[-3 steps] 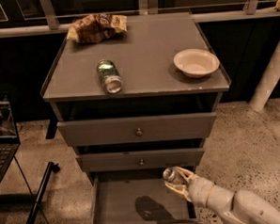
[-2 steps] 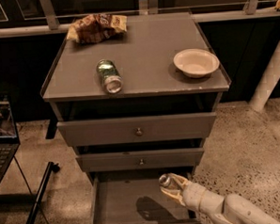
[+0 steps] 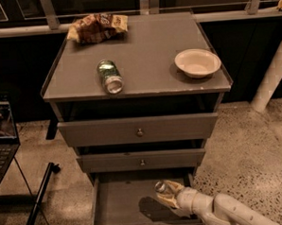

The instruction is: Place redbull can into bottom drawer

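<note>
The bottom drawer (image 3: 117,203) stands pulled open at the foot of the grey cabinet, its flat grey floor showing. My gripper (image 3: 167,193) reaches in from the lower right and is over the drawer's right part. It is shut on the redbull can (image 3: 160,186), of which only the shiny silver top shows above the fingers. The can's shadow falls on the drawer floor just below it.
On the cabinet top (image 3: 142,52) lie a green can (image 3: 109,76) on its side, a white bowl (image 3: 197,62) and a crumpled chip bag (image 3: 96,27). Two shallower drawers with round knobs (image 3: 139,132) sit above. A laptop (image 3: 0,136) stands at left.
My gripper has moved left and down with the can, from beside the drawer's right edge to over the drawer's inside.
</note>
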